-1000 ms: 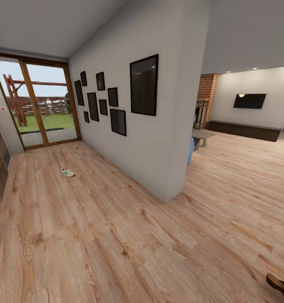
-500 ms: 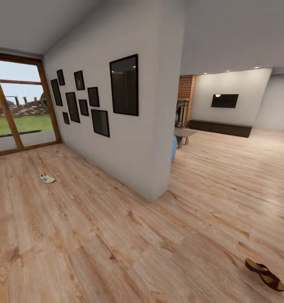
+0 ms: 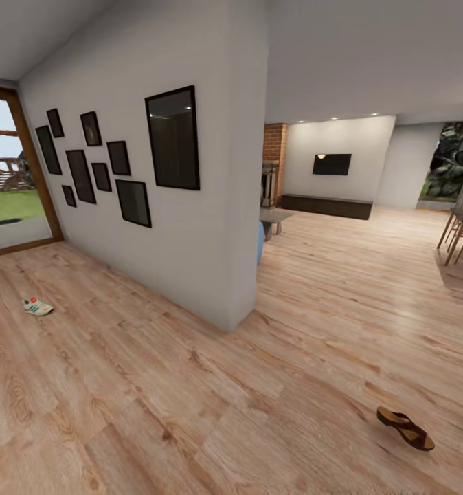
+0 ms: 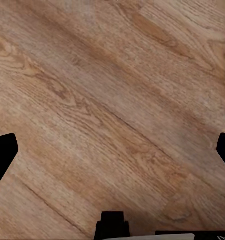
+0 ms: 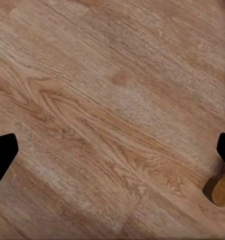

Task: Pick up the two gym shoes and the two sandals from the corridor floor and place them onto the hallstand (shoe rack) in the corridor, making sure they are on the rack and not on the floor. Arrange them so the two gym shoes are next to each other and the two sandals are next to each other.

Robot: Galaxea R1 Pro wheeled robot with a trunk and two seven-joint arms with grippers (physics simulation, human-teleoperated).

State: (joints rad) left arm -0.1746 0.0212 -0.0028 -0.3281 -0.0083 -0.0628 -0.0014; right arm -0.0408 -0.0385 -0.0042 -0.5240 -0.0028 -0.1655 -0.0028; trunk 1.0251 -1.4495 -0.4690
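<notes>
One gym shoe (image 3: 37,306), white with green stripes and a red patch, lies on the corridor floor (image 3: 156,385) at the far left, near the picture wall. A single dark brown sandal (image 3: 404,427) with a tan sole lies on the planks at the lower right. The hallstand is out of view. In the left wrist view my left gripper (image 4: 112,150) is open over bare planks, its dark fingertips (image 4: 2,152) at the picture's edges. My right gripper (image 5: 112,150) is open over planks too, and a tan rounded shape (image 5: 220,189) that I cannot identify sits at one edge.
A white wall with several dark frames (image 3: 173,137) ends in a corner (image 3: 242,302) mid-picture. A glass door (image 3: 5,206) stands at the far left. Beyond the corner are a low table (image 3: 276,216), a wall TV (image 3: 331,163) and chairs (image 3: 461,237).
The camera has turned right, so the whole picture has slid left. The sandal, cut off at the lower right edge before, now shows whole. Neither shoe has moved on the floor.
</notes>
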